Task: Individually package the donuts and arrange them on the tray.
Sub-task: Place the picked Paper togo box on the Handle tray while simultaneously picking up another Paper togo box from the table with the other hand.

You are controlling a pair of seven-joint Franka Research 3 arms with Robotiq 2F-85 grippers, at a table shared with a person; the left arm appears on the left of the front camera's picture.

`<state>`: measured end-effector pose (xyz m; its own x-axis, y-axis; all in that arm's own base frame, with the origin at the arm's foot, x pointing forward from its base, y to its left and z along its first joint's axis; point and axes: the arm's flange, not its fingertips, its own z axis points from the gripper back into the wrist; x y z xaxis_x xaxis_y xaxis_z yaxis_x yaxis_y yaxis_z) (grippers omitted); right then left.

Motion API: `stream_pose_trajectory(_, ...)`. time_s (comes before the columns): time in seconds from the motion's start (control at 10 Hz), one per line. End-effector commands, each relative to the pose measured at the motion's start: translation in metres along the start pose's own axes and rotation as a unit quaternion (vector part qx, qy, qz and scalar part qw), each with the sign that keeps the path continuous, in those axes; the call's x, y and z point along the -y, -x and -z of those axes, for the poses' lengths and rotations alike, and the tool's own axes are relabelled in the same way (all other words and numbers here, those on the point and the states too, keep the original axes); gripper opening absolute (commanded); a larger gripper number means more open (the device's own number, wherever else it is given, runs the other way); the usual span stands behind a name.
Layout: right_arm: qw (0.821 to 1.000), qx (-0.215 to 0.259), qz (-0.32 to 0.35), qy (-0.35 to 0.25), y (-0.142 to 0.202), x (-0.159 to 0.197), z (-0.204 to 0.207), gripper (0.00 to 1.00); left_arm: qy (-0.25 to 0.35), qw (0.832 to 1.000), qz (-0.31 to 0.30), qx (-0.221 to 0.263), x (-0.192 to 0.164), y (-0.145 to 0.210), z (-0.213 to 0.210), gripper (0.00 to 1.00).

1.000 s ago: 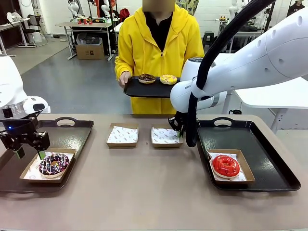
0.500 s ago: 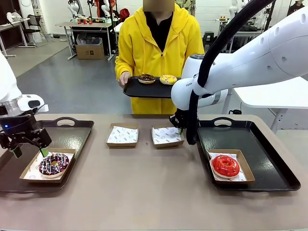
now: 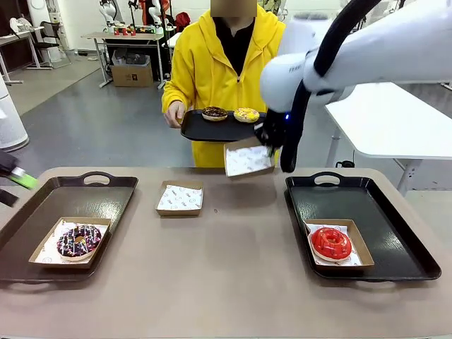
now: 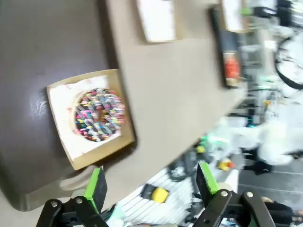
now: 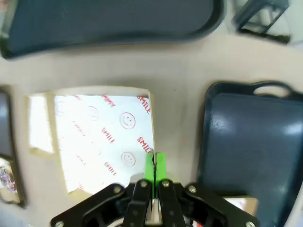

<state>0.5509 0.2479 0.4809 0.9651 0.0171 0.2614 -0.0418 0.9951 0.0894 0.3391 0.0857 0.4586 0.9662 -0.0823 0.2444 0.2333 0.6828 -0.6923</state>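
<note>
Above the brown table (image 3: 226, 282) the right gripper (image 5: 155, 161) pinches the edge of an empty box (image 5: 94, 142). The left gripper (image 4: 150, 177) is wide, empty. Two donuts (image 3: 215, 113) sit at the far edge of the person's tray (image 3: 201, 133); they look soft and sticky, so hold the sides gently.

An empty paper-lined box (image 3: 179, 198) lies flat on the tan table (image 3: 233, 275); at its 2 o'clock a second box (image 3: 248, 159) hangs tilted, off the tabletop. Far off at 11 o'clock stands what may be a brown carton (image 3: 131, 73).
</note>
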Motion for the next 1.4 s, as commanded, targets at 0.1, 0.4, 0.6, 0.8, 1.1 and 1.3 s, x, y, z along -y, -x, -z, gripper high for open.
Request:
stream_pose_trajectory(0.1,0.999,-0.004,0.033,0.038,-0.022,0.000,-0.017,0.00,0.191,0.978,0.006,0.078,-0.058,0.034,-0.065,0.99)
stream_pose_trajectory(0.4,0.997,-0.036,0.049,0.038,-0.038,0.007,-0.014,0.00,0.255,0.956,-0.056,0.133,-0.114,0.057,-0.084,0.99)
stream_pose_trajectory(0.6,0.997,-0.041,0.051,0.039,-0.039,0.008,-0.008,0.00,0.235,0.956,-0.094,0.149,-0.119,0.056,-0.082,0.99)
stream_pose_trajectory(0.8,0.998,-0.039,0.038,0.031,-0.033,0.013,-0.006,0.00,0.250,0.955,-0.068,0.140,-0.116,0.074,-0.082,0.99)
stream_pose_trajectory(1.1,0.998,-0.039,0.038,0.031,-0.033,0.013,-0.006,0.00,0.250,0.955,-0.068,0.140,-0.116,0.074,-0.082,0.99)
stream_pose_trajectory(1.3,0.998,-0.039,0.038,0.031,-0.033,0.013,-0.006,0.00,0.250,0.955,-0.068,0.140,-0.116,0.074,-0.082,0.99)
